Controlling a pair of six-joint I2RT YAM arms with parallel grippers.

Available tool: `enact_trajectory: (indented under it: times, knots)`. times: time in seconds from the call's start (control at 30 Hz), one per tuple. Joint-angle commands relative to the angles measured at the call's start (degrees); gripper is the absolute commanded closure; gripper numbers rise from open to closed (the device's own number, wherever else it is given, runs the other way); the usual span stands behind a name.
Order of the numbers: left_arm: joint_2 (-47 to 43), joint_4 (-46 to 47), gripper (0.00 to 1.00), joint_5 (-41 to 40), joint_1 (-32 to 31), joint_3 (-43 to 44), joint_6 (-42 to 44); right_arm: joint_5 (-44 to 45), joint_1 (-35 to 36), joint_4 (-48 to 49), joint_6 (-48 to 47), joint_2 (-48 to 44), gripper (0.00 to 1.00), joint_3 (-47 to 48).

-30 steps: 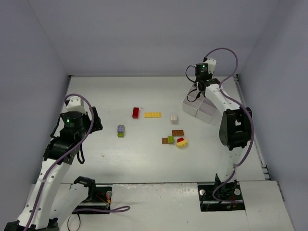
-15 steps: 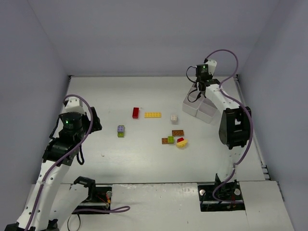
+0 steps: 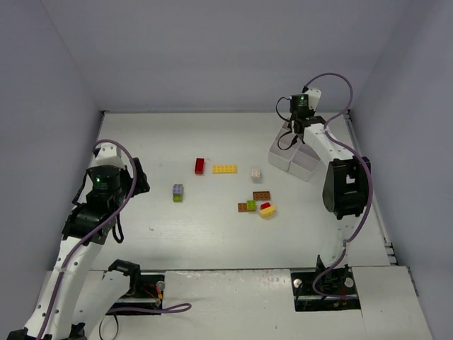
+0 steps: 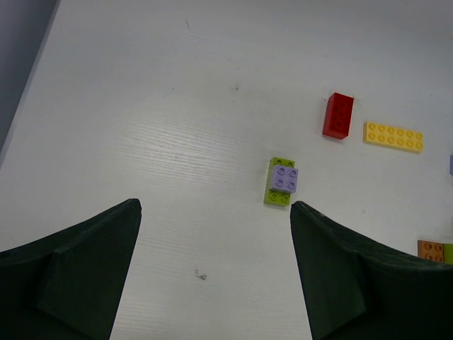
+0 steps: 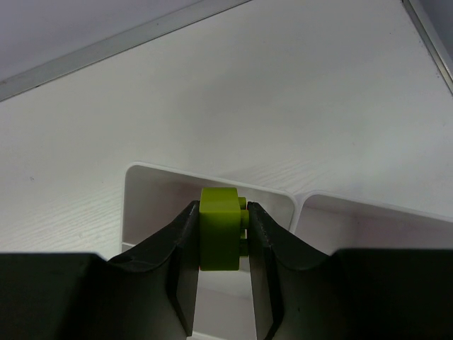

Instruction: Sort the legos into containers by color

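Observation:
My right gripper (image 5: 221, 234) is shut on a lime green lego (image 5: 219, 228) and holds it over a far corner compartment of the white tray (image 5: 141, 191), which shows at the back right in the top view (image 3: 306, 166). My left gripper (image 4: 216, 219) is open and empty above the table, near a lavender-on-lime pair (image 4: 282, 180). On the table lie a red brick (image 3: 199, 166), a yellow plate (image 3: 224, 168), a white brick (image 3: 255, 173), a brown brick (image 3: 261, 195) and a brown, lime, red and yellow cluster (image 3: 257, 207).
Grey walls enclose the table on three sides. A metal strip (image 3: 379, 212) runs along the right edge. Both arm bases sit at the near edge.
The right gripper has shifted slightly toward the back right over the tray. The left arm has barely moved.

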Motion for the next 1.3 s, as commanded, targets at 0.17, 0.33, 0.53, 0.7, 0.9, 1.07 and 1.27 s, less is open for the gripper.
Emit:
enact_trajectory:
  times: [0.17, 0.33, 0.53, 0.7, 0.9, 1.07, 1.27]
  knots:
    - [-0.5, 1.5, 0.2, -0.4, -0.2, 0.9, -0.6, 0.7, -0.5, 1.8, 0.9, -1.2, 0.71, 2.0]
    - [-0.6, 1.4, 0.2, -0.4, -0.2, 0.8, -0.6, 0.9, -0.4, 1.9, 0.8, -1.2, 0.66, 2.0]
    - [-1.0, 1.2, 0.2, -0.4, -0.2, 0.5, -0.6, 0.6, -0.5, 1.6, 0.7, -1.8, 0.66, 1.9]
    - [-0.4, 1.3, 0.2, 0.1, -0.2, 0.7, -0.8, -3.4, 0.3, 1.7, -1.4, -5.8, 0.66, 1.9]
    - [2.5, 2.4, 0.2, 2.6, -0.2, 0.4, -1.3, -9.9, 6.0, 1.9, -6.3, -13.2, 0.66, -2.1]
    - [7.6, 3.7, 0.2, 7.1, -0.3, 0.8, -1.7, -13.4, 11.3, 2.1, -6.6, -20.1, 0.63, -10.9]
    - [17.7, 4.1, 0.2, 10.7, -1.2, 2.8, -3.1, -18.6, 15.3, 4.9, -4.8, -26.4, 0.58, -21.1]
